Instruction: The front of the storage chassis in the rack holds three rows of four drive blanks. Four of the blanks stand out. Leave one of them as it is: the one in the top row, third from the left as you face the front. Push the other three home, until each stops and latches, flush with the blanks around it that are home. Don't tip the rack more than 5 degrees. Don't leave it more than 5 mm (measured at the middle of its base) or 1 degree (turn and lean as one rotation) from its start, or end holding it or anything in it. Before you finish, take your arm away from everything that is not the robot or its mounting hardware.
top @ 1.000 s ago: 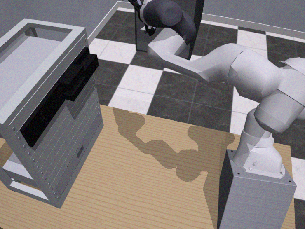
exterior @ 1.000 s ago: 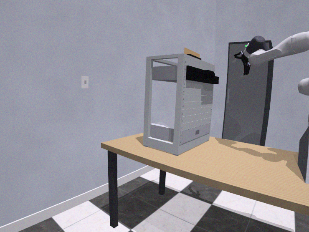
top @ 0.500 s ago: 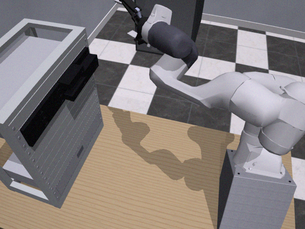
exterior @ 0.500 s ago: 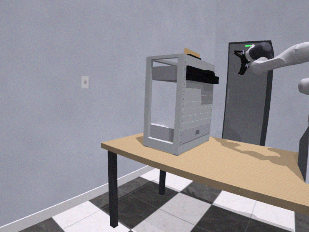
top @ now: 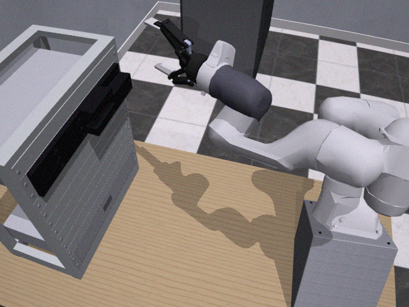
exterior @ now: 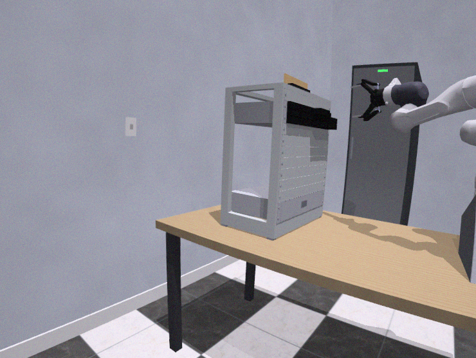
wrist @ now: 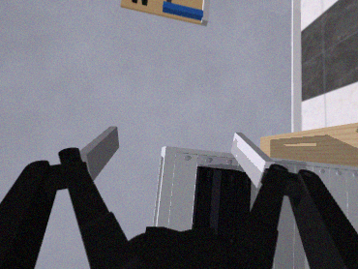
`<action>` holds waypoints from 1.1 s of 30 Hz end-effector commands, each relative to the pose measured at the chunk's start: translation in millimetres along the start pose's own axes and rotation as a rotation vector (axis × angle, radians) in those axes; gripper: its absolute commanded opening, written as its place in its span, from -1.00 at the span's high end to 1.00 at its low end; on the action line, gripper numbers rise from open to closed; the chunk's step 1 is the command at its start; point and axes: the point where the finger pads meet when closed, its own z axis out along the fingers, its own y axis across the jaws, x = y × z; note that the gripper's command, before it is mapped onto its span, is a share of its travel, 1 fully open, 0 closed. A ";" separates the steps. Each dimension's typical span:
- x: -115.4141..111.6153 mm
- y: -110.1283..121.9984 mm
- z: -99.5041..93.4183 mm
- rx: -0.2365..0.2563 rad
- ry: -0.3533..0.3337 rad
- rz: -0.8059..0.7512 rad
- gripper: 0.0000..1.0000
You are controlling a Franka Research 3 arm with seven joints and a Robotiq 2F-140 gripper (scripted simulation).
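A wooden counter (exterior: 346,254) on dark legs (exterior: 173,292) stands over a black-and-white checkered floor (top: 297,82). At the exterior view's 2 o'clock, a dark cabinet (exterior: 379,161) with a green light (exterior: 382,70) stands in the corner. A wall plate (exterior: 130,126) sits at 9 o'clock.

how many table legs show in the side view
2: a front leg under the near corner of the table, a second leg behind it. Others may be hidden or out of frame.
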 end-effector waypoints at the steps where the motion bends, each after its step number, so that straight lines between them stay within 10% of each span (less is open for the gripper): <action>1: -26.7 -9.7 -18.9 0.104 -0.104 0.062 -1.00; 33: -108.5 88.6 -94.5 0.093 -0.454 0.089 -1.00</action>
